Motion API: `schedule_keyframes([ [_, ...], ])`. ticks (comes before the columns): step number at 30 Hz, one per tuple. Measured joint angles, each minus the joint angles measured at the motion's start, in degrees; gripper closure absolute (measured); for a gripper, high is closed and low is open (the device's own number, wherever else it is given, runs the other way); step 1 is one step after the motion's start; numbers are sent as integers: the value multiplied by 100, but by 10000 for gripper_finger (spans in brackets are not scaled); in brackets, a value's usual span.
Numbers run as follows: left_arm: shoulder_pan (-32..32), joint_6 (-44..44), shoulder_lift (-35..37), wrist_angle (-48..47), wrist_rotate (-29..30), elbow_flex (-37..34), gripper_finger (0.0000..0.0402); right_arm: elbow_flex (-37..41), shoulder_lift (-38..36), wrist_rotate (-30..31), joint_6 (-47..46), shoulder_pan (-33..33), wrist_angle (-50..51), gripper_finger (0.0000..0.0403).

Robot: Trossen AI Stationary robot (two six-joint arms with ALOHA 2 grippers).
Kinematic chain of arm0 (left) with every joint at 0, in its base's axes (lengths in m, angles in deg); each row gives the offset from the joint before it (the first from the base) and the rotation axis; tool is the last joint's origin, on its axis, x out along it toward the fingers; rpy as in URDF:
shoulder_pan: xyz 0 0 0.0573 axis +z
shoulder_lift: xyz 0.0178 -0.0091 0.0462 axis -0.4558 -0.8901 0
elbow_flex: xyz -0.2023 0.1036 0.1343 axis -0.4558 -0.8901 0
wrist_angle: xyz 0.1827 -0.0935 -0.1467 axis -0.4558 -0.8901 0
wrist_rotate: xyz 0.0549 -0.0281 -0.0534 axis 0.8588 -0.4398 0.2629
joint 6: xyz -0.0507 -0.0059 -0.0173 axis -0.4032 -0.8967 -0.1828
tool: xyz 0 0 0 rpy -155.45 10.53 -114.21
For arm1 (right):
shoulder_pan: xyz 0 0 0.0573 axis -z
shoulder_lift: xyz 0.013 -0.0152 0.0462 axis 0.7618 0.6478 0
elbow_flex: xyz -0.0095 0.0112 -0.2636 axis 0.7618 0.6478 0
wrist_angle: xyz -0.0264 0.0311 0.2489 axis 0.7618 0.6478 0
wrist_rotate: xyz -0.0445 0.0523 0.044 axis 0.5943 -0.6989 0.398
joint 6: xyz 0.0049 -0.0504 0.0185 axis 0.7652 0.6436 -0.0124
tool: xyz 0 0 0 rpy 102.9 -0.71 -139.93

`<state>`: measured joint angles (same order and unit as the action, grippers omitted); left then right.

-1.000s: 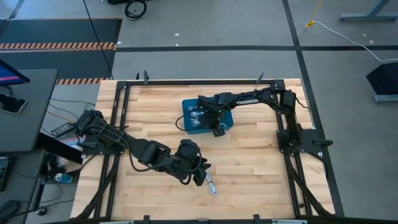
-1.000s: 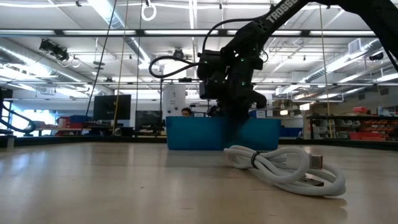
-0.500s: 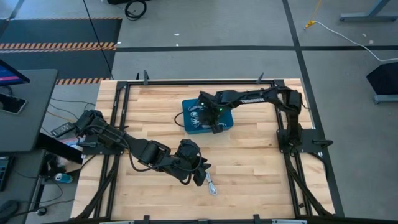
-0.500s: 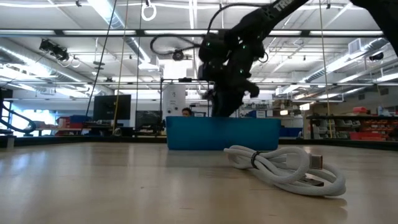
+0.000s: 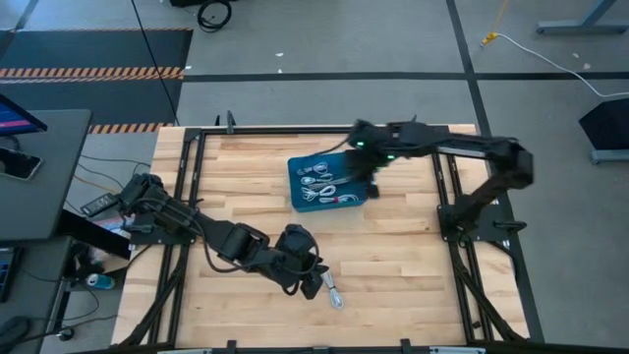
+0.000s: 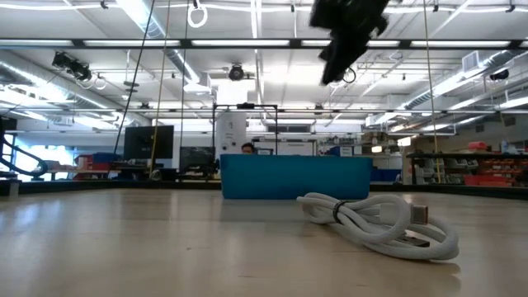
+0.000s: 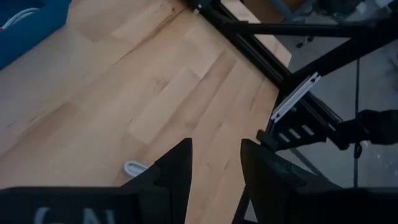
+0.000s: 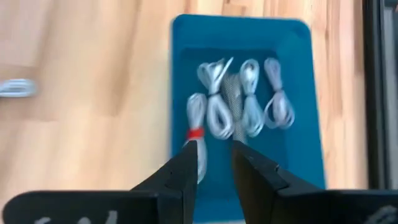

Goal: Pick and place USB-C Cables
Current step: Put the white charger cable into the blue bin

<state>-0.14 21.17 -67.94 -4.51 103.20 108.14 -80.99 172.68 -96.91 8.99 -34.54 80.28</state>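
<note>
A blue tray (image 5: 295, 197) sits on the table's far middle and holds several coiled silvery-white USB-C cables (image 8: 231, 106), one tied with a red band (image 8: 194, 132). One more coiled cable (image 5: 334, 295) lies flat on the wood near the near edge; in the low view this cable (image 6: 379, 224) is in front of the tray (image 6: 247, 180). My right gripper (image 8: 214, 163) hangs open above the tray's right side, seen high up in the low view (image 6: 334, 70). My left gripper (image 7: 214, 163) is open, high over the table just left of the loose cable (image 7: 134, 167), touching nothing.
A dark metal frame (image 5: 447, 197) borders the table on all sides. Bare wood (image 5: 393, 256) lies between the tray and the loose cable. A person (image 6: 247, 148) shows far behind the tray in the room.
My right gripper has risen out of the blue tray and swung toward the table's far right, now well above the tray. The cables in the tray and the loose cable have stayed put.
</note>
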Motion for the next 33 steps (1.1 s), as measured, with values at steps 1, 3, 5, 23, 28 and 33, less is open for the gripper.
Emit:
schedule_keyframes([
  [1, -1, 1, 0, -10, -1, 0, 259, 0, -198, -22, -202, -68, 237, 298],
  [3, 2, 44, 0, -7, 0, 0, 259, 0, -575, -43, -637, -267, 688, 298],
  [5, 6, 151, 0, -9, 0, 0, 259, 0, -944, -54, -1171, -530, 1049, 298],
  [23, -187, 383, -162, -989, -362, 4, 259, 0, -1629, 1545, -6259, -4371, 1400, 254],
  [28, -289, 831, -666, -696, -840, -2, 259, 0, -1387, 1906, -6438, -4757, 1156, 221],
  [33, -285, 1653, -1244, 429, -1337, -2, 249, 0, -1381, 1998, -6505, -4838, 844, 204],
])
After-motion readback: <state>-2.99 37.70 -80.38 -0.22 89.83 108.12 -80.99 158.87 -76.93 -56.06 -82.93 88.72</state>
